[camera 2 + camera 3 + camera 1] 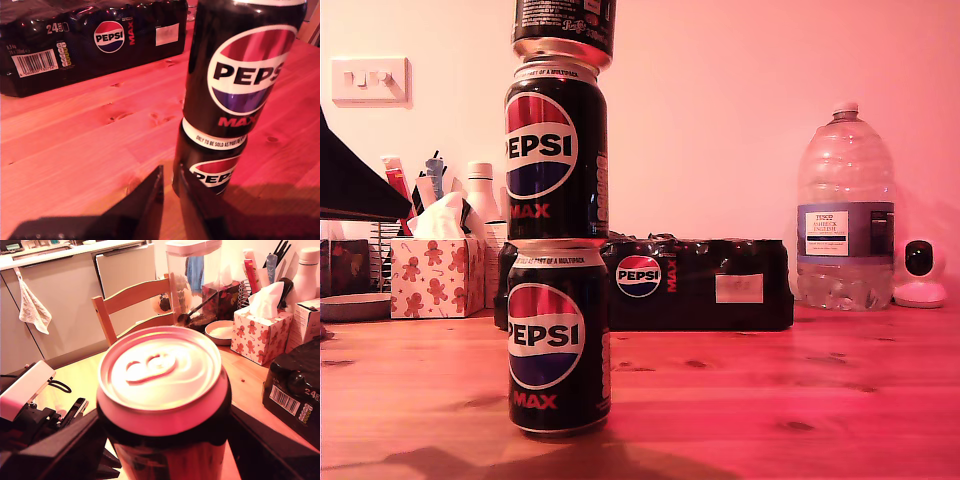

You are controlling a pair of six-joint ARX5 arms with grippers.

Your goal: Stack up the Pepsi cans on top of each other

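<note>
- While two Pepsi cans stand stacked upright on the desk (800,400), lower can (559,340) under middle can (556,150), a third can (564,28) hangs at the top edge of the exterior view, its silver rim just above the middle can's lid and slightly tilted; contact cannot be told.
- My second tool (165,440) is clamped on that third can (162,385), dark fingers (65,450) pressed to both sides, lid toward the camera.
- The placing move, by my judgement, turns on one relation: the held can's long axis must come vertical and line up over the stack, which lies directly below it.
- My first tool (170,200) sits low by the lower can (212,170), jaws apart, gripping nothing.
- The shrink-wrapped multipack (700,285) lies farther back, behind the stack.
</note>
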